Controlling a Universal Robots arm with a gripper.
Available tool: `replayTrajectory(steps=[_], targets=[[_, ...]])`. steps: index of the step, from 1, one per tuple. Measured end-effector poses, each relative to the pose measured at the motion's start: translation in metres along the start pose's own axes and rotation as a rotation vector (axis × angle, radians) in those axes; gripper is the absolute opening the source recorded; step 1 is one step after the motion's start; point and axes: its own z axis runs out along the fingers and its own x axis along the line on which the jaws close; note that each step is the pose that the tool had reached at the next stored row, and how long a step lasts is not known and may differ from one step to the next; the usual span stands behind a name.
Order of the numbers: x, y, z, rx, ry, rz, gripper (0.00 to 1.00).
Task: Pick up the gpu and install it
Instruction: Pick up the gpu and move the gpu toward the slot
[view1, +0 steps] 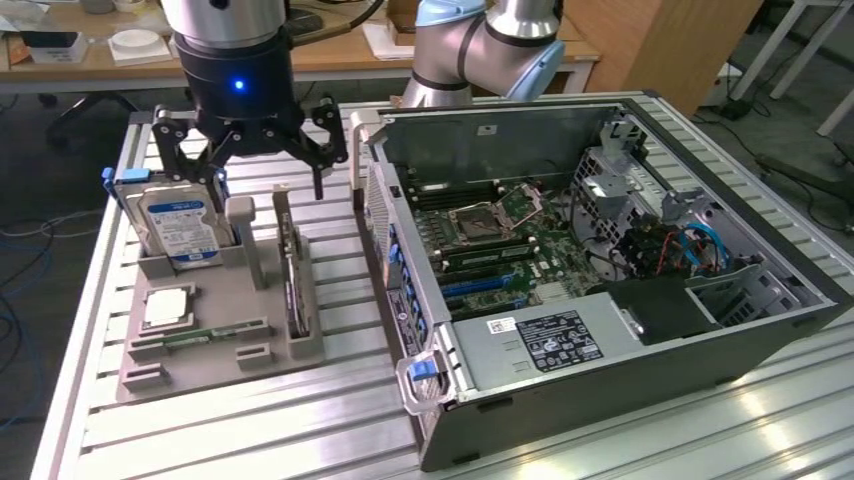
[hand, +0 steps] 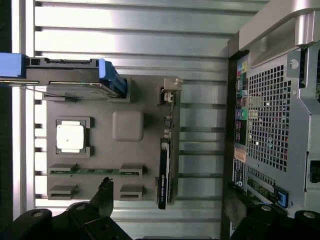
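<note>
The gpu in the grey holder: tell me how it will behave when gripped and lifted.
The gpu is a thin flat board, so probably stiff and fairly light. It stands on edge in a slot of the grey holder, so it may tip or bind if pulled askew. Its exposed components look fragile; a hard squeeze could harm them.

Light: even overhead, ext view mod bright. Glare: white streaks on aluminium table slats (view1: 747, 420), ext view's lower right; slats blown out in wrist view. Shadows: soft beside grey parts tray (view1: 247, 300); PC case (view1: 601, 385) interior dim; gpu (hand: 164, 172) near-black
</note>
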Motion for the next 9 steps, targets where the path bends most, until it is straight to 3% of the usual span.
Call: replayTrajectory(steps=[1,3,6,8,9], targets=[[0.0000,0.0000,0.0007,-0.0001,0.0000,0.000,0.97],[0.0001,0.0000,0.0020,-0.0001,-0.0001,0.000,0.85],[0.0001,-0.0001,0.0034,0.0000,0.0001,0.000,0.79],[0.0001,-0.0001,0.0039,-0.0001,0.0000,0.000,0.67],[0.0001,-0.0001,0.0044,-0.0002,-0.0001,0.000,0.67]])
